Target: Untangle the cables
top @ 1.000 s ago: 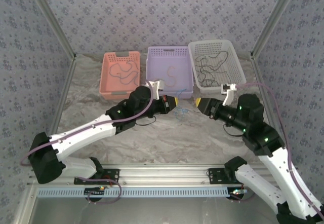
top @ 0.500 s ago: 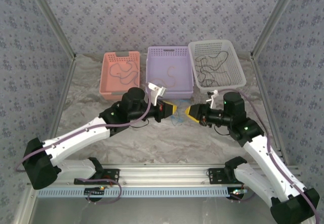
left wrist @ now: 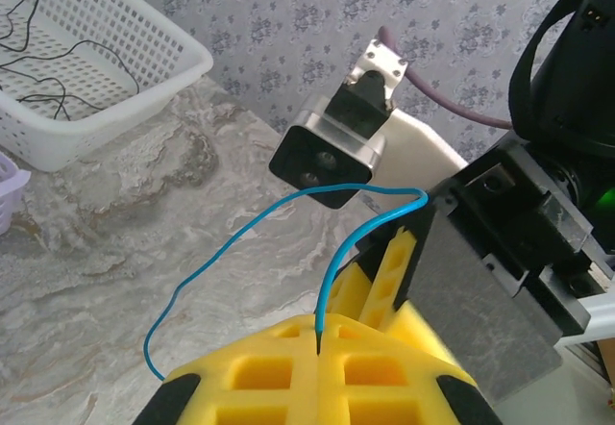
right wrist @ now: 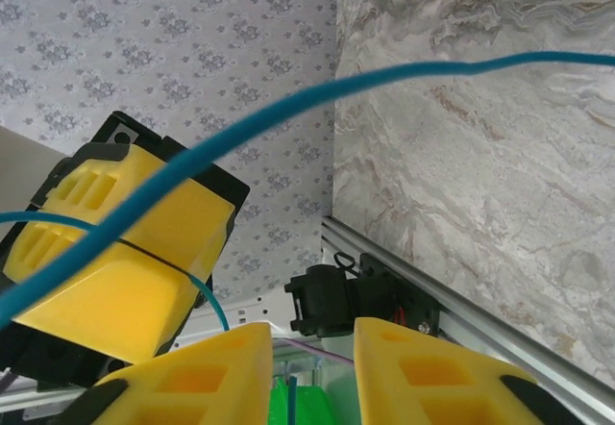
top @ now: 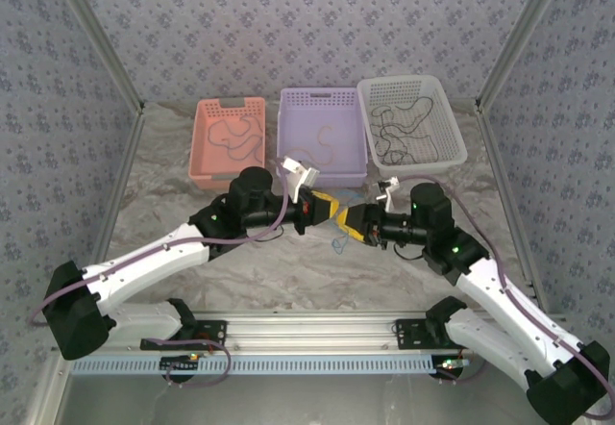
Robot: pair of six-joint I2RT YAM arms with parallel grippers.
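My left gripper (top: pixel 326 208) (left wrist: pixel 318 334) is shut on one end of a thin blue cable (left wrist: pixel 231 242), which loops up and falls to the table. The loose part hangs below both grippers (top: pixel 338 242). My right gripper (top: pixel 354 223) (right wrist: pixel 312 348) points at the left one, almost tip to tip, its yellow fingers (left wrist: pixel 394 262) just in front of the left jaws. Its jaws stand apart, and a blue strand (right wrist: pixel 292 401) runs in the gap, touched by neither pad. The same cable crosses the right wrist view (right wrist: pixel 384 77) above the left gripper's foam (right wrist: pixel 106 252).
Three baskets stand along the back: pink (top: pixel 204 146) with a dark cable, purple (top: pixel 288 146) with a thin cable, white (top: pixel 452 132) with black cables (top: pixel 402 125). Marble tabletop (top: pixel 288 271) lies below the grippers, and an aluminium rail (top: pixel 307 334) runs along the near edge.
The right arm has swung left and down to meet the left gripper, and its jaws have narrowed. The left gripper has stayed shut on the blue cable, shifting slightly towards the near edge.
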